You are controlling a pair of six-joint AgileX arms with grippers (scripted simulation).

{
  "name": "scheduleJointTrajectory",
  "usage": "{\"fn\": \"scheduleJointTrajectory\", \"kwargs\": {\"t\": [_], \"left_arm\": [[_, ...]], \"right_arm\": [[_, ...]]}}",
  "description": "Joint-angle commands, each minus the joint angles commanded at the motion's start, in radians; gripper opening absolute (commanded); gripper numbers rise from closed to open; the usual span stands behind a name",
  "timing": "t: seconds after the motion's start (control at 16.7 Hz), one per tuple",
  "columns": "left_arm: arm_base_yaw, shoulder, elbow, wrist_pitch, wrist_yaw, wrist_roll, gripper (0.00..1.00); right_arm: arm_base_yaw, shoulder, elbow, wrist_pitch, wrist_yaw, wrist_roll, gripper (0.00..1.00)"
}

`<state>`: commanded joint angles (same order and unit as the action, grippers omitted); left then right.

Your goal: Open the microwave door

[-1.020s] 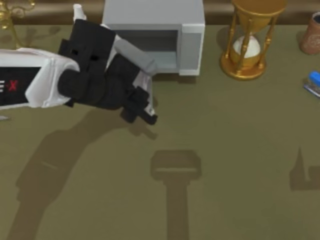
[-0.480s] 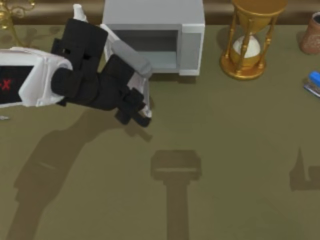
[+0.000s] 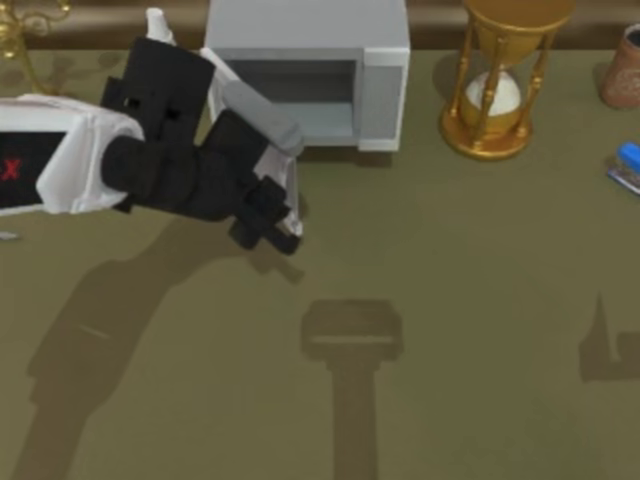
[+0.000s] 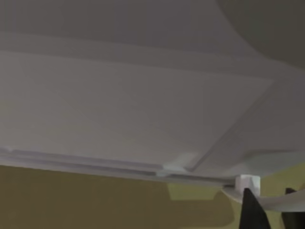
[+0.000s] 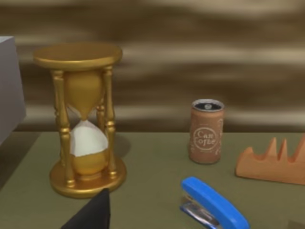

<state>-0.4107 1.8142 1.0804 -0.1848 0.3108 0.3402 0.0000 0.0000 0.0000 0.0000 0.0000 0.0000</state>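
Note:
The light-grey microwave (image 3: 310,30) stands at the back of the table, its cavity (image 3: 300,95) exposed and its control strip (image 3: 383,100) on the right. The microwave door (image 3: 262,112) is swung out toward the left front. My left gripper (image 3: 285,215) is at the door's free edge, shut on the pale handle bar (image 3: 292,185). In the left wrist view the door panel (image 4: 133,105) fills most of the picture, and the handle (image 4: 249,183) runs between the dark fingertips (image 4: 250,212). A dark part of my right gripper (image 5: 95,214) shows only in its own wrist view.
A gold hourglass (image 3: 500,90) stands right of the microwave. A brown can (image 3: 622,65) and a blue stapler (image 3: 627,165) are at the right edge, with an orange spiked piece (image 5: 271,164) beside them. A gold ornament (image 3: 20,30) sits at the back left.
Over the second my left gripper drew the handle a little left and toward the front, swinging the door wider. In the last half second almost nothing moved.

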Motion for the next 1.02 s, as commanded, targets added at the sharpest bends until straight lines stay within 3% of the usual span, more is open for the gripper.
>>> {"fn": "scheduleJointTrajectory", "kwargs": {"t": [1.02], "left_arm": [[-0.001, 0.000, -0.003, -0.006, 0.013, 0.006, 0.00]], "right_arm": [[0.000, 0.000, 0.000, 0.000, 0.000, 0.000, 1.00]]}}
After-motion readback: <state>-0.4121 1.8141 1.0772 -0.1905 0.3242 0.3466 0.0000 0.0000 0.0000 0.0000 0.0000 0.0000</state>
